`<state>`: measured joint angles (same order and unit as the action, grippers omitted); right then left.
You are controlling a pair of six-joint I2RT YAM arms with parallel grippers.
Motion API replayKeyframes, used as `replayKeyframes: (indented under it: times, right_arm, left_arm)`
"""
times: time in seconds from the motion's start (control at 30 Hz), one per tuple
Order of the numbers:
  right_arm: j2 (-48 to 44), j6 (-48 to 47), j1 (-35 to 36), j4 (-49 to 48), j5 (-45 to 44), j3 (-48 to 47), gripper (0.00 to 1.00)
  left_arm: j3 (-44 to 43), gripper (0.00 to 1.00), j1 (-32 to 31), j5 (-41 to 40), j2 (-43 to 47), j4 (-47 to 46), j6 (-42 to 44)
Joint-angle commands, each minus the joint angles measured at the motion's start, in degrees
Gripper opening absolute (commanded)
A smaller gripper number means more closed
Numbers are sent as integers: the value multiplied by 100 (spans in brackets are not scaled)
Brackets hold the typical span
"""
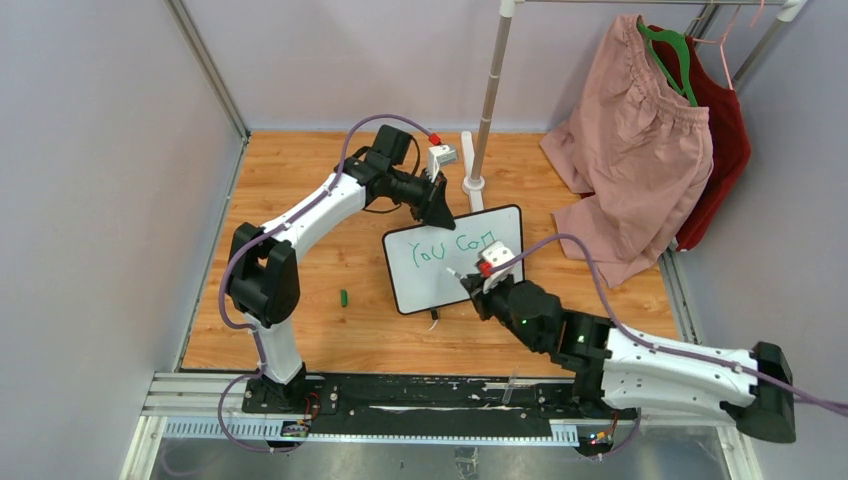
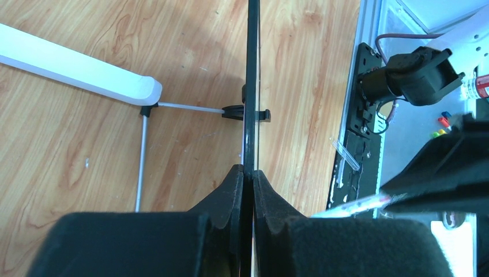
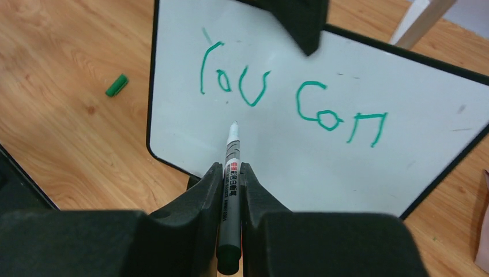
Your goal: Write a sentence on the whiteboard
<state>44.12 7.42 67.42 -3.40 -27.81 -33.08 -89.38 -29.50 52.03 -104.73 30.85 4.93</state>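
The whiteboard (image 1: 440, 285) stands tilted on the wooden floor, its thin black frame edge-on in the left wrist view (image 2: 251, 86). My left gripper (image 1: 437, 208) (image 2: 249, 173) is shut on its top edge. The sentence (image 1: 455, 247) (image 3: 288, 98) is green marker writing and reads "You can" on one line. My right gripper (image 1: 478, 285) (image 3: 230, 170) is shut on a grey marker (image 3: 230, 161). The marker's tip points at the whiteboard (image 3: 288, 167) just below "You"; I cannot tell whether it touches.
A green marker cap (image 1: 344, 297) (image 3: 116, 85) lies on the floor left of the board. A clothes rack pole (image 1: 490, 90) with its white base (image 1: 472, 183) (image 2: 75, 69) stands behind the board. Pink shorts (image 1: 630, 150) and a red garment (image 1: 725, 130) hang at the back right.
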Motion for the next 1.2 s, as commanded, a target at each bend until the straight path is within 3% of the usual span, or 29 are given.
replayKeyframes:
  times: [0.0,0.37,1.17]
  right_arm:
    - [612,-708,705,-1034,-890,141,0]
    - [1645,-724,993,-1624,-1144,36,0]
    - [2127,-716,1045,-1831,-1097,-207,0]
  left_arm:
    - [72,0,-21,-93,113,-61,-89]
    - [133,0,-17,-130,176,-92,-105]
    - [157,0,-21,-96,190,-126,-133]
